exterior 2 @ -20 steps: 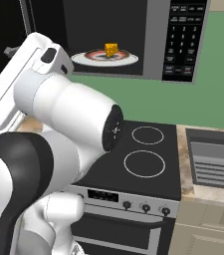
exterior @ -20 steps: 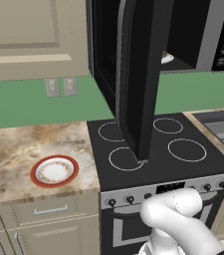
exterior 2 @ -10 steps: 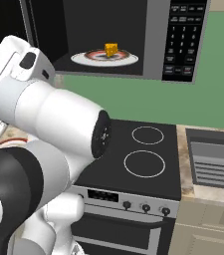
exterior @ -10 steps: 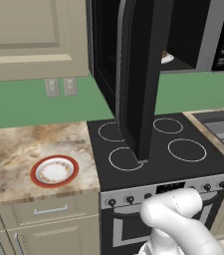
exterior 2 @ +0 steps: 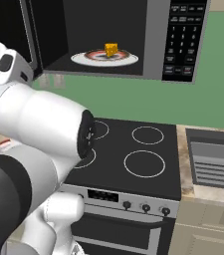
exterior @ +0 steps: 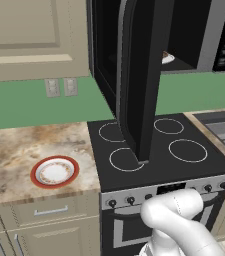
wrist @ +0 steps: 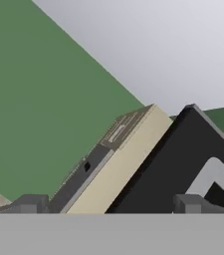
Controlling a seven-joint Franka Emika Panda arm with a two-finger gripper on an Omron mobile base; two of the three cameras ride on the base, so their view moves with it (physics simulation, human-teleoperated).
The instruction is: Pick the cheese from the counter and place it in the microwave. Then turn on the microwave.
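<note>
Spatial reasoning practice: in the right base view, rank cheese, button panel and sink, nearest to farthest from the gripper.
1. Cheese, inside the microwave, centre-left.
2. Button panel, microwave's right side.
3. Sink, lower right, farthest.

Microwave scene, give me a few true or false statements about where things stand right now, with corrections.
1. The small orange-yellow cheese wedge sits inside the large black microwave. True.
2. The microwave's dark door is shut. False: it stands swung open over the black glass stovetop.
3. The round white plate with a red rim lies on the beige-brown marbled counter. True.
4. The gripper holds the cheese. False: its fingertips stand apart with nothing between them.
5. A pot stands on the stovetop. False: the burners are bare.
</note>
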